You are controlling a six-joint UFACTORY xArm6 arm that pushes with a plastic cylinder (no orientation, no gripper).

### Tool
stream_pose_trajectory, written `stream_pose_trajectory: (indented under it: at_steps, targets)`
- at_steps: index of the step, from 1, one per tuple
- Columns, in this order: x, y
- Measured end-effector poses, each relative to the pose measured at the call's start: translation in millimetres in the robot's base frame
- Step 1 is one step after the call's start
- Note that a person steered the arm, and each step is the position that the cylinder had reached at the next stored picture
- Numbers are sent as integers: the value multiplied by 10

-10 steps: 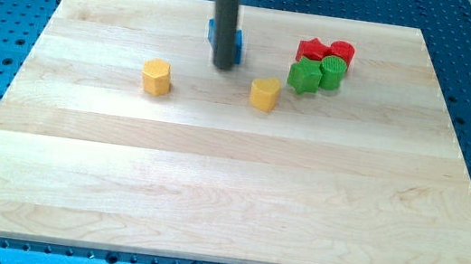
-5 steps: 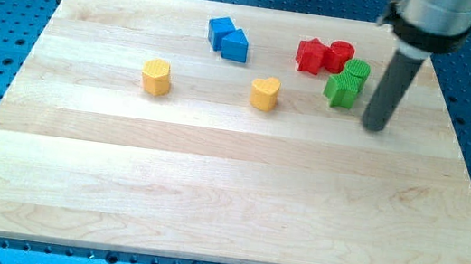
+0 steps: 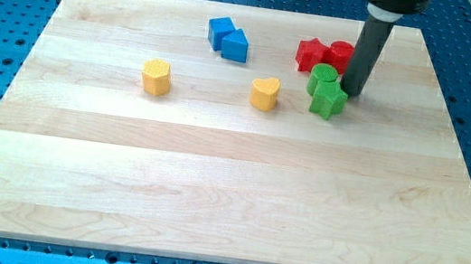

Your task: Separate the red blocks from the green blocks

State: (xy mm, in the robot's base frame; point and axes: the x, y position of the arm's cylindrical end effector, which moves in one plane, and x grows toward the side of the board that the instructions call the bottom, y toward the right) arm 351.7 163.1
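Observation:
A red star-shaped block (image 3: 312,55) and a red cylinder (image 3: 341,54) sit side by side near the view's top right. Just below them lie a green cylinder (image 3: 321,76) and a green star-shaped block (image 3: 328,100), touching each other. My tip (image 3: 351,93) is on the board right beside the green blocks, at their right, and just below the red cylinder. The rod rises up past the red cylinder's right side.
Two blue blocks (image 3: 228,39) touch each other at the top centre. A yellow heart-shaped block (image 3: 264,92) lies left of the green blocks. A yellow hexagonal block (image 3: 157,77) lies further left. The wooden board (image 3: 227,195) sits on a blue perforated table.
My tip moved from beside the blue blocks to the right of the green blocks, then up and left. The green blocks shifted right, then back left and down, and swapped order.

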Motion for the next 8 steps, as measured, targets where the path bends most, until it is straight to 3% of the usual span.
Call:
stream_pose_trajectory:
  at_steps: [2,5,6,7,8]
  targets:
    - [-332,-689]
    - [408,-441]
    - [-14,-474]
    - [-170,-1241]
    - [-437,-1345]
